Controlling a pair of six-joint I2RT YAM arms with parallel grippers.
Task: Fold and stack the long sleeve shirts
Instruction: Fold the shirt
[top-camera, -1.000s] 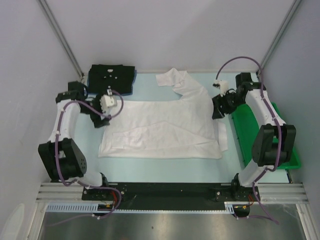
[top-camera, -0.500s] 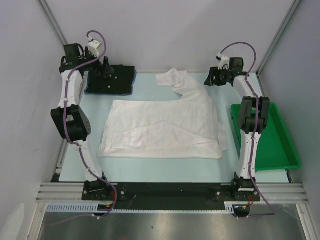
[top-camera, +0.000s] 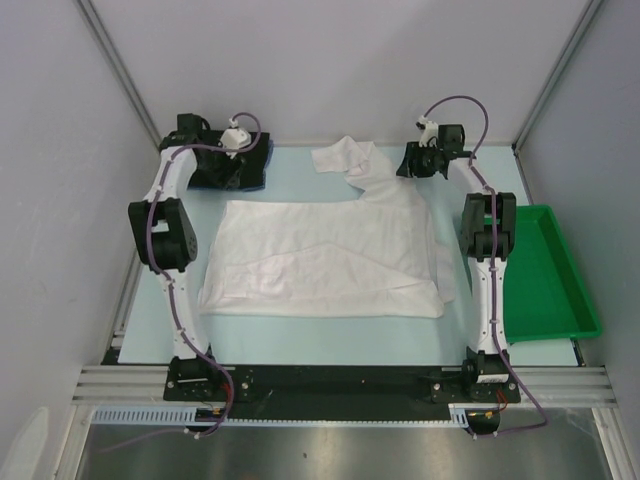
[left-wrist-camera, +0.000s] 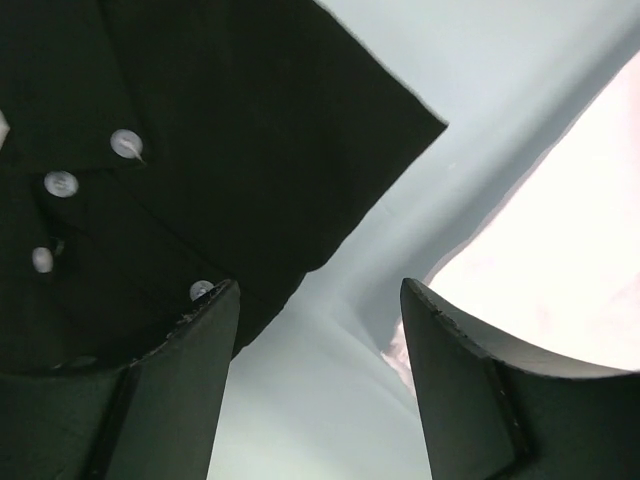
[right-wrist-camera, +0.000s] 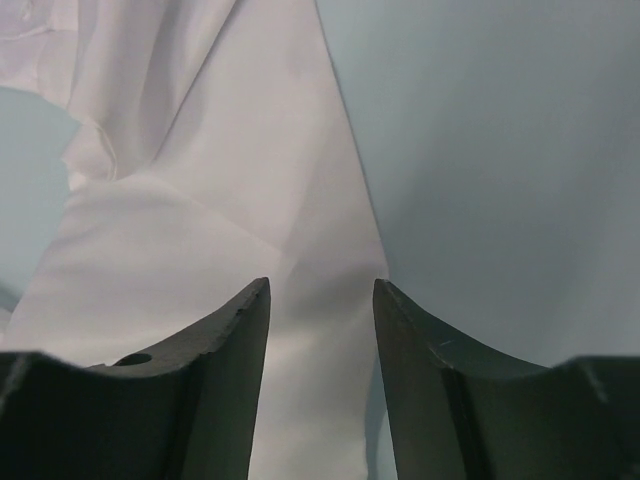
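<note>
The white long sleeve shirt (top-camera: 320, 255) lies spread flat mid-table, one sleeve (top-camera: 345, 157) running to the back. The black shirt (top-camera: 205, 172) lies folded at the back left, with a blue cloth edge (top-camera: 269, 155) showing under it. My left gripper (top-camera: 234, 170) is open and empty over the black shirt's near right corner; its white buttons show in the left wrist view (left-wrist-camera: 126, 144), with the white shirt's corner (left-wrist-camera: 560, 270) to the right. My right gripper (top-camera: 407, 163) is open and empty just above the white sleeve's right edge (right-wrist-camera: 300, 210).
A green plastic tray (top-camera: 565, 300) stands along the right side, beside the right arm. Grey walls and metal frame posts close in the back and sides. Light blue table surface (left-wrist-camera: 330, 400) shows between the black and white shirts.
Both arms have stretched out to the back. The left gripper went from the white shirt's left edge to the black shirt. The right gripper went from the shirt's right side to the sleeve.
</note>
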